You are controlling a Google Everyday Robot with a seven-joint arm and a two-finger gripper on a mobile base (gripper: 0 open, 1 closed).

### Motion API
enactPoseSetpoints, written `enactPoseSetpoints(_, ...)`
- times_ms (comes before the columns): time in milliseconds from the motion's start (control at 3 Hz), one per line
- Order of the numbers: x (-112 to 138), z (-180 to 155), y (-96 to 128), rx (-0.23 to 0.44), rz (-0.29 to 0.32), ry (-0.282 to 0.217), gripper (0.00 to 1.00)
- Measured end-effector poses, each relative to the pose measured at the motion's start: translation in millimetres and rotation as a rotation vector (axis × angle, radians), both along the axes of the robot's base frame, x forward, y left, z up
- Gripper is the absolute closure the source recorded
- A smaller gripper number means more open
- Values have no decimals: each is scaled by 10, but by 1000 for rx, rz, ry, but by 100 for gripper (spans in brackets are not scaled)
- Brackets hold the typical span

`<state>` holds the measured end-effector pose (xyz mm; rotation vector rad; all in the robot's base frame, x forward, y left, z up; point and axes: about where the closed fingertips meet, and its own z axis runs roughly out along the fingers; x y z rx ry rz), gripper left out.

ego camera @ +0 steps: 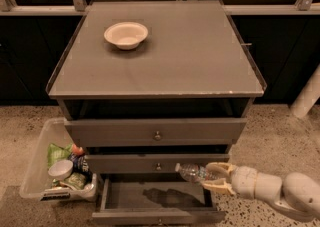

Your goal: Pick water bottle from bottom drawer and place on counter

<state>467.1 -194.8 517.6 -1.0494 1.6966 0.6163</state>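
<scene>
Lift step in hand. Water bottle is held sideways just above the bottom drawer, clamped in the gripper. Next, a raise to the counter, well above that drawer, is called for.

My claw is down at the lower right over the open bottom drawer, clamped round the water bottle. Its fingers cover the bottle's base end, but more than the neck half shows. Any print on it is too small to read. My arm runs off the right edge. The drawer's front is clipped by the bottom edge, knob barely showing. The gap under the counter is too dark to see into. The clear bin on the left holds a jumble of stuff, and I can't tell most of it apart. The white post is cut off at the right too.
</scene>
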Motion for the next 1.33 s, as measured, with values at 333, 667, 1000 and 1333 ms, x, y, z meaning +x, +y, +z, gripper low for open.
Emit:
enactPoseSetpoints(333,26,1090,-54,-123,-1,-97,100)
enactPoseSetpoints(667,41,1047,-43,-102,6,-83,100)
enactPoseSetpoints(1000,77,1453,-159,-81,9,-157,100)
enactPoseSetpoints(1333,98,2159,-297,-101,17,-281,100)
